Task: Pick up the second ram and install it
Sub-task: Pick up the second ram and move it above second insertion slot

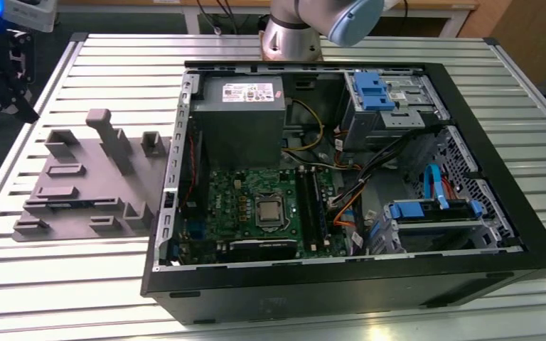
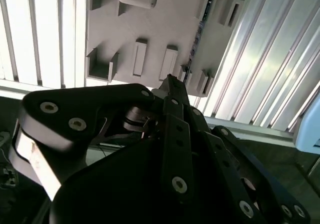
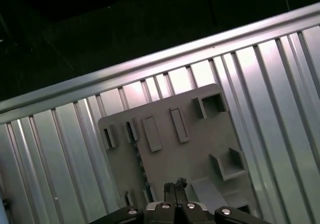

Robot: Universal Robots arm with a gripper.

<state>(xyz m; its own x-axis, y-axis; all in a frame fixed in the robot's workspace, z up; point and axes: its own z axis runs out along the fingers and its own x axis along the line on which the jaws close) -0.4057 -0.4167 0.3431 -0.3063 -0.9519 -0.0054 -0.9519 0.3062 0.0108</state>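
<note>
The pincer (image 3: 175,185) was held closed and empty over the gray holder (image 3: 197,151), where the second ram (image 3: 141,171) was lodged.

The slatted metal table (image 1: 111,50) carries a gray holder plate (image 3: 170,154) (studded with blocks) just ahead of the gripper (image 3: 175,186), and an open computer case (image 1: 301,298) beyond that plate.

Black hand (image 2: 170,80) closed, poised above gray holder (image 2: 150,26) on slatted table (image 2: 280,59).
</note>
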